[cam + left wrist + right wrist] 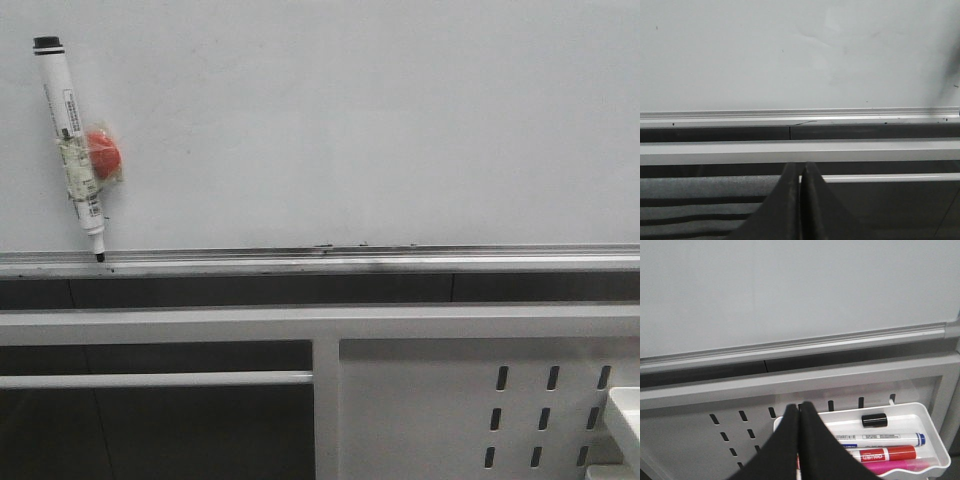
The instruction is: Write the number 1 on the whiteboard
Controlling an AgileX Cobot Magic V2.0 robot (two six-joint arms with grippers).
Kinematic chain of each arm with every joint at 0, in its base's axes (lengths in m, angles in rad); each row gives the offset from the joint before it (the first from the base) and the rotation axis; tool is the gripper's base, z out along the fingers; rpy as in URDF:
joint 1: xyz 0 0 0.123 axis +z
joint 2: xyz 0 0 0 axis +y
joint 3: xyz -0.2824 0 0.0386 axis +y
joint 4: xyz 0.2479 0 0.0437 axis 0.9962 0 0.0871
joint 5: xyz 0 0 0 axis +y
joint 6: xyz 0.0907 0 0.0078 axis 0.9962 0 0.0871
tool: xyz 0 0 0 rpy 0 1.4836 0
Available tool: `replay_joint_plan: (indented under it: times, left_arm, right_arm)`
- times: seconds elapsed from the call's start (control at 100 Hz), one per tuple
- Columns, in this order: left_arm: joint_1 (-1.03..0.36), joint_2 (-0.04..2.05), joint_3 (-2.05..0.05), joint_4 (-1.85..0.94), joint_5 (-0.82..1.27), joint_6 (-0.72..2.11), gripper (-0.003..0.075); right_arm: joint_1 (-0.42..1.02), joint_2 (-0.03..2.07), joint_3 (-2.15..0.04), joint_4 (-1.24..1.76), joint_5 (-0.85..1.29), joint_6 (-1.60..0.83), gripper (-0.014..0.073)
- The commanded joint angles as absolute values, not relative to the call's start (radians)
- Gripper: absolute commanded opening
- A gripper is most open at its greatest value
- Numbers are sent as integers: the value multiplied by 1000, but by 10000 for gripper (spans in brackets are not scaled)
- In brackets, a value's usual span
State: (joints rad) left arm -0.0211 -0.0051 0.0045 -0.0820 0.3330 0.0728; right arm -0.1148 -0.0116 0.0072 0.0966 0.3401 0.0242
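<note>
The whiteboard (350, 120) fills the upper part of the front view, with its silver tray rail (350, 258) beneath. No number 1 is in view on it. A white marker pen (72, 140) leans nearly upright against the board at the far left, black tip down on the rail, with a red round piece (102, 152) taped to its side. Neither gripper shows in the front view. My left gripper (800, 166) is shut and empty, facing the board (790, 50) from below the rail. My right gripper (799, 406) is shut and empty too.
A white tray (935, 440) hangs on the perforated panel (700, 430) behind my right fingers. It holds a black cap (874, 420) and blue-capped (880, 438), red (885, 454) and pink (900, 467) markers. Its corner (625, 415) shows at the front view's lower right.
</note>
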Motion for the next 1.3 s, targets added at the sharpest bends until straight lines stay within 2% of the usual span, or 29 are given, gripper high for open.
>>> replay_joint_plan:
  times: [0.0, 0.15, 0.37, 0.57, 0.86, 0.98, 1.16, 1.29]
  left_arm:
    - [-30, -28, 40, -94, 274, 70, -20]
    - [-30, -28, 40, -124, 262, 70, -20]
    - [-30, -28, 38, -253, 51, 70, -20]
    - [-30, -28, 38, -253, 33, 70, -20]
    - [-30, -28, 38, -350, -139, 70, -20]
    - [-30, -26, 31, -347, -137, 70, -20]
    - [-30, 23, -59, -292, 91, 74, -20]
    - [-32, 133, -162, -394, 49, 74, -20]
  right_arm:
    - [-122, -30, 21, 99, 313, 19, -69]
    - [-122, -30, 21, 99, 313, 19, -69]
    - [-122, -30, 21, 99, 313, 19, -69]
    - [-122, -30, 21, 99, 295, 19, -69]
    - [-122, -30, 21, 166, -182, 22, -69]
    - [-122, -30, 16, 173, -292, 24, -69]
    - [-101, 51, -171, 172, 109, 19, -69]
    - [-96, 214, -353, 175, 341, 12, -69]
